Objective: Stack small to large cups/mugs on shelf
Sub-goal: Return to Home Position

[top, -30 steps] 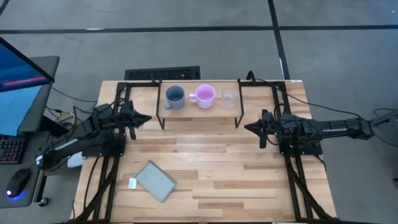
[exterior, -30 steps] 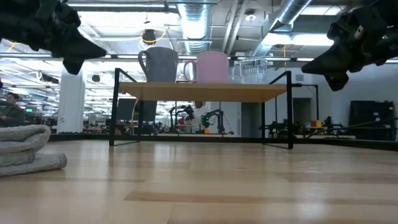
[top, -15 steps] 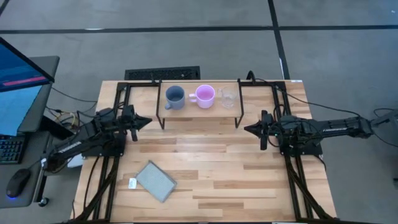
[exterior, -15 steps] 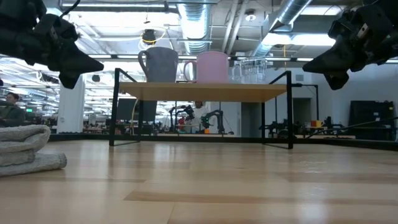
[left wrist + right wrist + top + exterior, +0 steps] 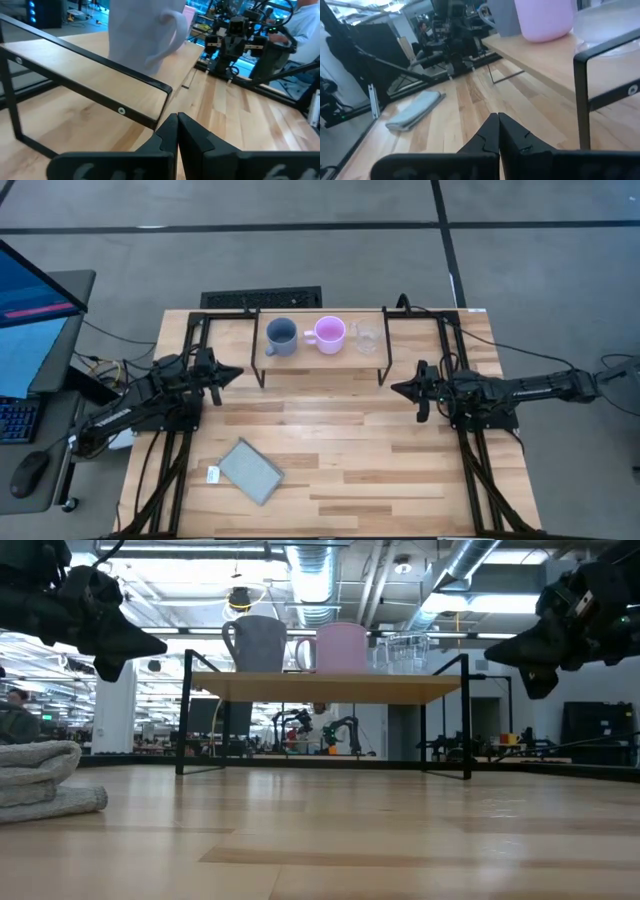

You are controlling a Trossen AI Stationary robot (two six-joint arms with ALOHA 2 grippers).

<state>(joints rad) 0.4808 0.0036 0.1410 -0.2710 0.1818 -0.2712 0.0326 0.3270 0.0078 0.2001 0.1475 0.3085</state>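
Observation:
On the shelf [image 5: 320, 356], a light-wood board on a black frame at the table's far middle, stand a grey-blue mug [image 5: 280, 335], a pink-lilac mug [image 5: 328, 334] and a clear glass cup [image 5: 366, 336], in a row from left to right, each on its base. They also show in the low view: grey-blue mug [image 5: 256, 644], pink mug [image 5: 340, 648], glass cup [image 5: 404, 652]. My left gripper [image 5: 238, 371] is shut and empty, left of the shelf. My right gripper [image 5: 396, 388] is shut and empty, right of the shelf.
A flat grey pad [image 5: 251, 471] lies at the table's near left, with a small white tag [image 5: 213, 474] beside it. The shelf's black legs [image 5: 382, 362] stand between the grippers. A desk with a monitor [image 5: 30, 320] stands beyond the table's left edge.
My left gripper has gone down a little and drawn slightly toward the table's left edge. My right gripper has gone down a little. Both stay shut. The mugs and the glass cup have not moved.

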